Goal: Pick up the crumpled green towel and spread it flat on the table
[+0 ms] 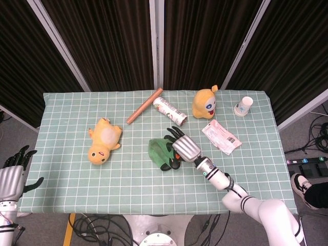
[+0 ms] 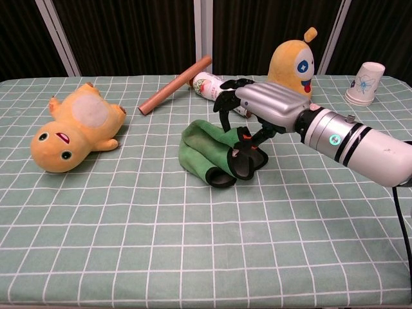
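green towel [image 2: 205,153] lies bunched near the middle of the checked table [image 2: 193,257], as the right robot hand [image 2: 254,112] arches over its right side, fingertips [image 2: 243,158] pressing into the folds, though whether cloth is actually pinched cannot be told. the left robot hand [image 1: 11,174] waits spread and empty off the table's corner. a firm pinch on one outer edge, then a lift, would best let the bundle unfold.

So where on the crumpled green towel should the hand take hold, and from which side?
Probably the towel's right end, where the folded edges bunch up. Come from above and the right, as the right hand does, fingers curling over it. A corner there should let the cloth hang open for spreading.
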You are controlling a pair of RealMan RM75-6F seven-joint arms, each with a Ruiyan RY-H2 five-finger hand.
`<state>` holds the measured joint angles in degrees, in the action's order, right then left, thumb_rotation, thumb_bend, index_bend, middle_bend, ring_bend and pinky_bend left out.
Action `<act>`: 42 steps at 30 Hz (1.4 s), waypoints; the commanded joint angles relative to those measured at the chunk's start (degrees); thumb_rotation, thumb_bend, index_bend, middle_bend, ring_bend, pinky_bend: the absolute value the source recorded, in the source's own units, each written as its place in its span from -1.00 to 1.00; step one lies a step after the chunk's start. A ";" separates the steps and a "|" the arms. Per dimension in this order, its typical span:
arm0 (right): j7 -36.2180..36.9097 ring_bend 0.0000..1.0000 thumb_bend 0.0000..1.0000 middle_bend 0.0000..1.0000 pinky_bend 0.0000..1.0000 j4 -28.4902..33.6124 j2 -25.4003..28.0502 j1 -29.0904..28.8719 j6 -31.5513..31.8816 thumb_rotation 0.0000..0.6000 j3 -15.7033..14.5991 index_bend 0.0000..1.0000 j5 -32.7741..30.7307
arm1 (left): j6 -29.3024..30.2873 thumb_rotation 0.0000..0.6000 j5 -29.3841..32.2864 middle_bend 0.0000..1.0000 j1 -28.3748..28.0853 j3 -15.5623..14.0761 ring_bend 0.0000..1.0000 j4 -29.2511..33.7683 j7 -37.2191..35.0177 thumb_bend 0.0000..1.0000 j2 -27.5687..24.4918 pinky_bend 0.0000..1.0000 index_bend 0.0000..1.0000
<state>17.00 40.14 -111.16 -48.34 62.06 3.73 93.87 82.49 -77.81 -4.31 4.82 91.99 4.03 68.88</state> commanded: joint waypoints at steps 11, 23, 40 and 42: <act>-6.84 -0.87 -0.24 -0.42 -1.00 7.93 2.83 0.39 6.43 1.00 5.63 0.49 -3.38 | -5.22 1.00 -2.97 -0.65 -5.39 2.30 -0.65 0.36 -9.57 -0.56 0.18 -0.58 -0.52; -22.95 -0.90 -0.25 -0.43 -1.00 27.94 15.23 0.64 8.98 1.00 14.17 0.49 -8.89 | -16.58 1.00 -2.46 -0.60 -15.43 5.58 -0.63 0.32 -19.68 -0.60 3.81 -0.55 -0.47; -45.83 -0.99 -0.25 -0.48 -1.00 40.28 18.61 -4.31 2.51 1.00 16.84 0.46 -15.27 | -30.53 0.99 7.76 -0.53 -26.30 9.63 -0.59 -2.73 -24.94 -0.82 11.07 -0.51 -0.26; -49.32 -1.00 -0.25 -0.48 -1.00 39.71 16.91 -5.71 1.39 1.00 17.36 0.46 -17.34 | -30.57 0.86 9.69 -0.53 -27.12 9.92 -0.59 -3.85 -22.62 -0.85 12.45 -0.51 -0.26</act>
<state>-28.67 80.33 -92.17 -51.97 65.58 20.45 79.18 52.59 -70.10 -30.17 14.16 89.47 -20.64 79.80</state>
